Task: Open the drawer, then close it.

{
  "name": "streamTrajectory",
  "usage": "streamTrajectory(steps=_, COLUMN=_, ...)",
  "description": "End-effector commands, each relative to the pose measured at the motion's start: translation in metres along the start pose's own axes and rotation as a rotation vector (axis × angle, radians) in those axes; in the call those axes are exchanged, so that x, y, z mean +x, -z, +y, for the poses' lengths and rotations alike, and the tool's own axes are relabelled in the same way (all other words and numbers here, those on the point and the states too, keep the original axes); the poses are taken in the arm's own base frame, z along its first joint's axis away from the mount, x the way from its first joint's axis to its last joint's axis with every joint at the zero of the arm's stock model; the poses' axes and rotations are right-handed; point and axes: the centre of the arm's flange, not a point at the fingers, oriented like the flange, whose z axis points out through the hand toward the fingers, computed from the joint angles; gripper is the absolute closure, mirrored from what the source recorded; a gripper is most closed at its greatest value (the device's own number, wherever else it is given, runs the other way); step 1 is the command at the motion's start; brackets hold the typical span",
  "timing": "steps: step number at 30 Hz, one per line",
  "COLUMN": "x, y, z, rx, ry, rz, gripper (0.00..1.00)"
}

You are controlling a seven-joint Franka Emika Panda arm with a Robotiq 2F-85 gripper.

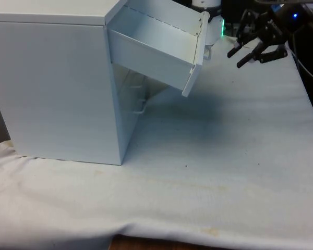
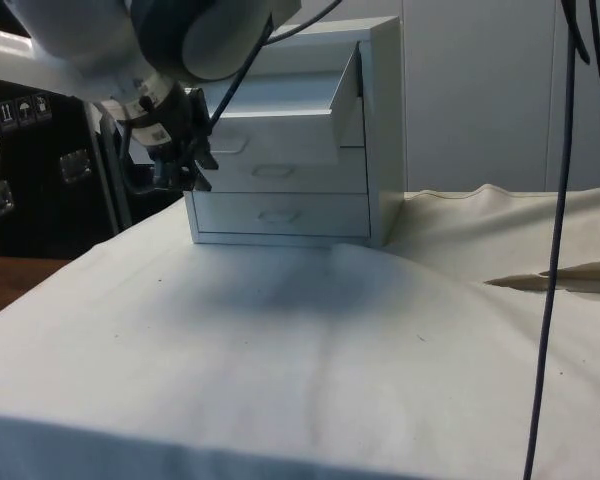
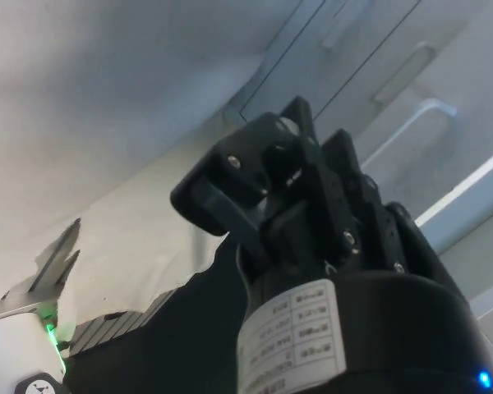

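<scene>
Sagging white top drawer (image 1: 156,49), wide open

Top drawer (image 1: 161,47) juts out, pincer (image 1: 239,56) seemingly just beyond.

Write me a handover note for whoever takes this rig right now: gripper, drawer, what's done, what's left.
Gripper: open, holding nothing, in the air off the drawer front, not touching it.
Chest of drawers: stands on the white cloth.
Top drawer: pulled far out and tilted, front sagging down. The two lower drawers look shut in the side view.
Done: opening.
Left: push the top drawer back in; the tilt may make it bind, so level it first.
</scene>
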Motion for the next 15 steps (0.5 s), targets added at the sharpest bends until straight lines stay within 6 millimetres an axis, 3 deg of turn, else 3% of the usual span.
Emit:
streamTrajectory(steps=1, x=0.0, y=0.0, z=-0.001, rx=0.012, ry=-0.001, rz=0.0, gripper=0.76)
streamTrajectory(steps=5, x=0.0, y=0.0, z=0.0, rx=0.0, ry=0.0, rz=0.0, gripper=1.0)
streamTrajectory(steps=15, x=0.009, y=-0.008, z=0.028, rx=-0.005, ry=0.0, rz=-0.004, gripper=1.0)
